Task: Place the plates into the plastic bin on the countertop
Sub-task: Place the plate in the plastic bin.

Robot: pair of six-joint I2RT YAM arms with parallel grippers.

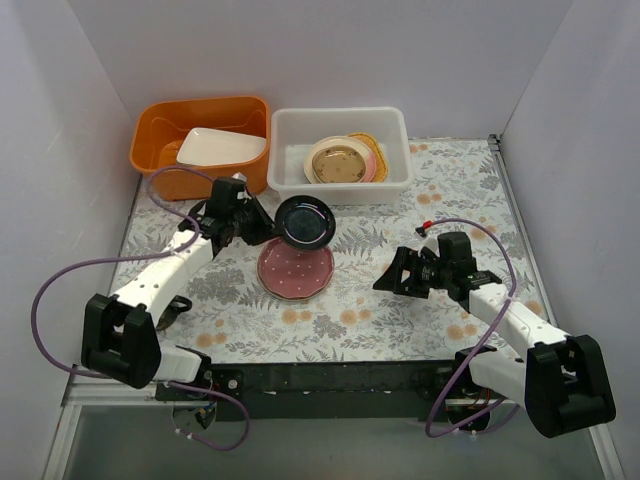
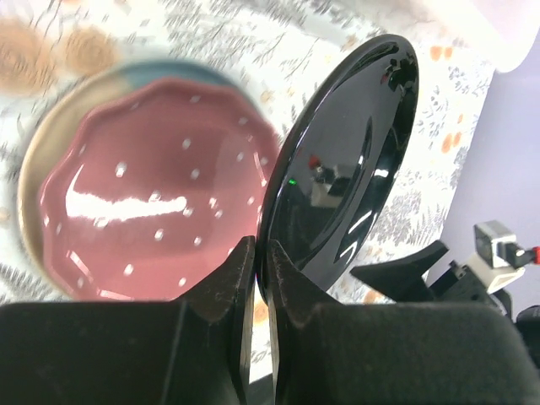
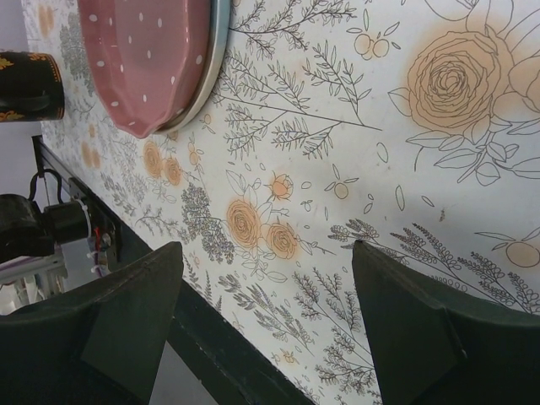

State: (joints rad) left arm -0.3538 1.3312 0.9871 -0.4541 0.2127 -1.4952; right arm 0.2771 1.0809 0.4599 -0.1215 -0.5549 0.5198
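My left gripper [image 1: 262,226] is shut on the rim of a small black plate [image 1: 305,222] and holds it tilted on edge above the countertop [image 1: 420,300]; in the left wrist view the black plate [image 2: 346,169] stands between my closed fingers [image 2: 263,268]. Below it a pink dotted plate [image 1: 296,270] lies on a cream-and-light-blue plate; it also shows in the left wrist view [image 2: 152,194] and the right wrist view [image 3: 148,51]. The white plastic bin [image 1: 340,185] at the back holds a cream maroon-rimmed plate [image 1: 338,162] on other plates. My right gripper [image 1: 385,280] is open and empty over the countertop.
An orange tub [image 1: 165,140] with a white rectangular dish [image 1: 220,148] stands left of the bin. A dark cup [image 3: 29,86] shows at the left edge of the right wrist view. The table's black front edge [image 1: 330,375] runs between the arm bases.
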